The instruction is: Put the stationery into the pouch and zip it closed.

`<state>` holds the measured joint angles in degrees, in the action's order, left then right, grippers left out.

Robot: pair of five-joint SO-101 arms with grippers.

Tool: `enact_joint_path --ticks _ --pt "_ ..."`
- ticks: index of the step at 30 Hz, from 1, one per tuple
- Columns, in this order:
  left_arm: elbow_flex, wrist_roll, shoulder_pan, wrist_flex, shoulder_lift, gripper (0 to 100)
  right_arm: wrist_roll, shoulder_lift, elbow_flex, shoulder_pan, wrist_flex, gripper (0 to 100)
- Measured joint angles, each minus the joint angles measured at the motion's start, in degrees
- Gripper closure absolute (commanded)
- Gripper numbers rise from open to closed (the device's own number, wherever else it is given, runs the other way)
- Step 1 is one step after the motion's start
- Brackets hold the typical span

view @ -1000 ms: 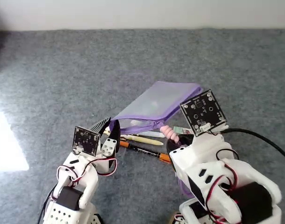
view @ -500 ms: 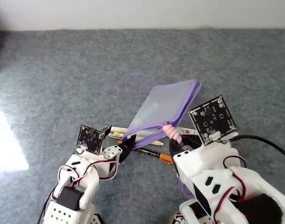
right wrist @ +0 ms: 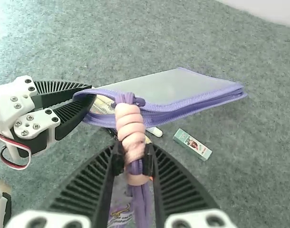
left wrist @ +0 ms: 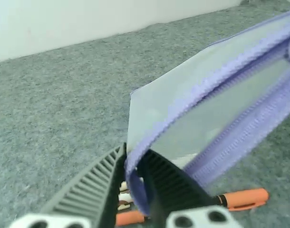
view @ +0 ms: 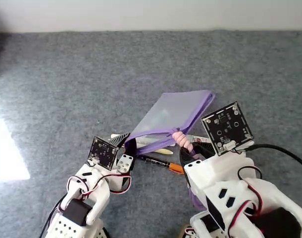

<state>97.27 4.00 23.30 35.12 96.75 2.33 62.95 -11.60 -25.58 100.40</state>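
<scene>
One pouch [view: 176, 111], one orange pen [view: 167, 165], cream and white pens, one green box [right wrist: 192, 144], left claw [left wrist: 131, 159] and right claw [right wrist: 133, 154].

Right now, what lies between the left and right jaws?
In the high view, the open zipper edge of the pouch spans from the left gripper to the right gripper; beneath it lie an orange pen, and cream and white pens.

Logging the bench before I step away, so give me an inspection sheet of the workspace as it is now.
Surface: grey felt mat, flat.
Job's things: purple pouch unzipped, mouth held open; orange pen, cream and white pens, and small green box on the mat by its mouth.
Clutter: nothing seen.
Grippers: left gripper shut on the pouch's edge; right gripper shut on pink zipper pull.
Cables: black cable off the right arm; red and white wires on left arm.
Surroundings: white wall.
</scene>
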Motion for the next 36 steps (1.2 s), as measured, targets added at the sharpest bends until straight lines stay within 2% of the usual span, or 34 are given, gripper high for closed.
enact_joint_path --ticks 4,8,12,17,23,27,32,36 --pt "-0.26 -3.16 -0.53 0.00 0.00 99 2.11 0.00 0.00 0.00 -0.35 99.1" --pt "-5.63 -4.75 -5.54 2.46 0.00 99 2.64 -0.35 0.00 0.00 -5.01 99.1" --pt "-15.03 -8.26 -9.49 13.27 0.00 99 2.73 -0.44 -1.58 -0.35 -10.99 99.1" --pt "-26.20 -9.32 -10.55 27.69 0.00 99 2.73 -0.62 -6.77 -0.44 -17.85 99.1" --pt "-34.55 -9.32 -11.78 38.42 0.00 99 -3.08 -0.97 -13.71 -2.02 -24.53 99.1" --pt "-39.47 -10.81 -17.85 42.37 0.00 99 -6.59 -0.97 -17.41 -5.36 -27.96 99.1" --pt "-43.43 -16.00 -27.43 46.86 0.88 99 -8.35 -0.97 -22.42 -8.18 -34.90 99.1" --pt "-43.78 -16.44 -30.68 50.55 0.88 99 -8.44 -1.05 -27.08 -8.70 -40.00 99.1"
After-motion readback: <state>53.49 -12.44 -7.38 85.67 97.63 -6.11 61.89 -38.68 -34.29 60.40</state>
